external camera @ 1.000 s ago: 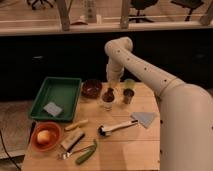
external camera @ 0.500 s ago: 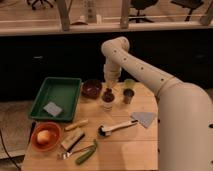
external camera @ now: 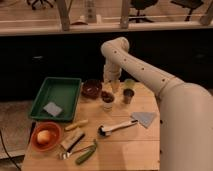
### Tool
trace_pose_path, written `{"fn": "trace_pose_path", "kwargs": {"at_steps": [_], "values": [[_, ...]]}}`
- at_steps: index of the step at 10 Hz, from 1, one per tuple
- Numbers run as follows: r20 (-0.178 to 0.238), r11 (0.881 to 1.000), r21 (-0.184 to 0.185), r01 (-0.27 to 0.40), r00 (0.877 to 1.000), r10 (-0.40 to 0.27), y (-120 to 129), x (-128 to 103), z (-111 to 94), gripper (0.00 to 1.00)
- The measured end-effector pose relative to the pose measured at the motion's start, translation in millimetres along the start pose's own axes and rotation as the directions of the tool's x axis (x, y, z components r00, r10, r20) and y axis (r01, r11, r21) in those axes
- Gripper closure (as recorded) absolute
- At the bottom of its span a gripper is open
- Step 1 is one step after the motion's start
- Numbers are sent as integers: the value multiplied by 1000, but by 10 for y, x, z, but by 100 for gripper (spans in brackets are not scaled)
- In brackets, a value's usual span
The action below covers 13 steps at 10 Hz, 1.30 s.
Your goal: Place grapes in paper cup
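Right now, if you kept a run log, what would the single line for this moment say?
end effector: above paper cup | grapes: on cup mouth | step: placing | table: wooden

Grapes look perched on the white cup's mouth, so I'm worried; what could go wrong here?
The grapes sit high on the paper cup rim and may roll off. The hand, just above them, could nudge the cup. The grey metal cup and dark bowl stand close, so a tip could knock them.

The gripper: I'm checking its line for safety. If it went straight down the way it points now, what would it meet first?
Probably the grapes on the paper cup; the gripper hangs just above them, though depth is unclear.
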<state>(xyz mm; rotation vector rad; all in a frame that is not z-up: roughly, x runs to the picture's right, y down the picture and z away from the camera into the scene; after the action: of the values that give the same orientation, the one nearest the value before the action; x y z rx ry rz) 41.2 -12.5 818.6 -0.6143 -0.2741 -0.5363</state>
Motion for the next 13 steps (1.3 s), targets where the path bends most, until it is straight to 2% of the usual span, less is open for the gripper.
{"fn": "trace_pose_path", "kwargs": {"at_steps": [5,8,13], "values": [[9,1000,5,0,1000,0,15,29,3,20],[30,1000,12,0,1000,-1,1,62,7,20],[61,1000,-4,17,998,-17,3,128,48,20]]}}
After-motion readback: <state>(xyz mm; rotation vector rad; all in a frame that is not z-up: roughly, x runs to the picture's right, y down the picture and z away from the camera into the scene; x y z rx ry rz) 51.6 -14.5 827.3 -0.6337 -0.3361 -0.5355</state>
